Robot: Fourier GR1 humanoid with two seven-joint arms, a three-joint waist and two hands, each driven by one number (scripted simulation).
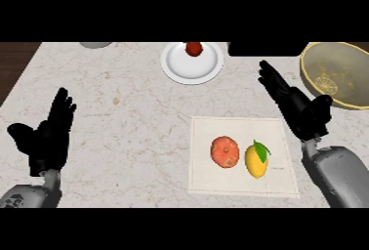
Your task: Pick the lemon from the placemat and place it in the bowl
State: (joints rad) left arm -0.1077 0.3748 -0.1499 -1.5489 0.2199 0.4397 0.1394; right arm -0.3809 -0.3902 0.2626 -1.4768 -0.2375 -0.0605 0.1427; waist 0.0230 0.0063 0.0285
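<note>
Hovering open-fingered beyond the placemat [243, 156], our right hand [299, 105] holds nothing; the lemon [256, 161] lies untouched, the bowl [338, 74] farther off.

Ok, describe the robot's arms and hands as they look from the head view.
Both forearms are smooth grey casings with a slightly glossy, rounded shell, entering from the lower edge. Each ends in a black hand: the left hand and the right hand are matte black throughout, with slender segmented fingers and a thumb set off to the side. No cables or sleeves show, but the left forearm has dark markings.
</note>
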